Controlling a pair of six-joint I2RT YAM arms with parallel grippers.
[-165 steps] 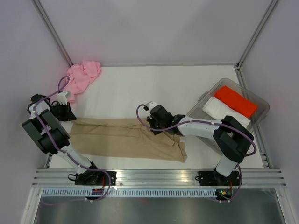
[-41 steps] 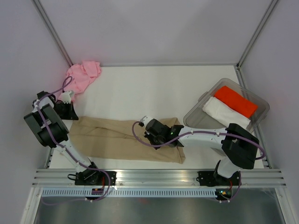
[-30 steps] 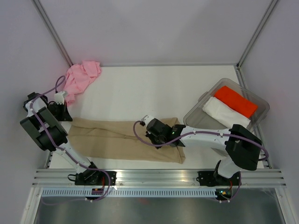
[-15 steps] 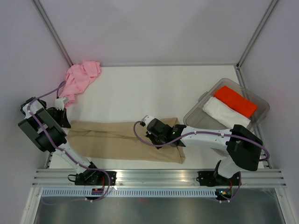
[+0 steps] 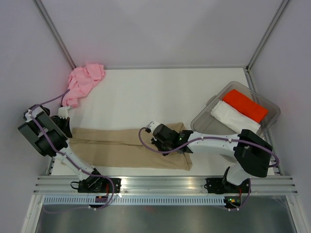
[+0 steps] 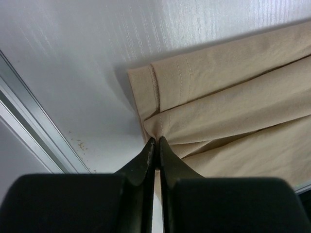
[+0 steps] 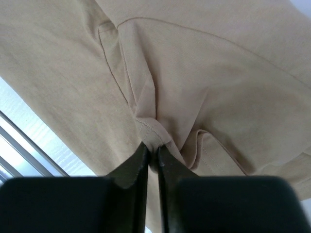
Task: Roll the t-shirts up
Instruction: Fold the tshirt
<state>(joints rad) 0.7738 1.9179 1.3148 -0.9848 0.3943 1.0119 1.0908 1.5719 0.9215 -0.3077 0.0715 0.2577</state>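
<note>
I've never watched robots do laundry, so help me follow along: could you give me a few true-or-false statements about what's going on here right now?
1. The pink t-shirt lies spread out flat in the middle. False: it sits crumpled in the far left corner.
2. The tan t-shirt lies folded into a long strip. True.
3. The jaws of the left gripper stand wide open, holding nothing. False: they are shut on the hem at the tan t-shirt's end.
4. The clear bin holds a red folded cloth and a white folded cloth. True.
5. The jaws of the right gripper pinch a fold of the tan t-shirt. True.
</note>
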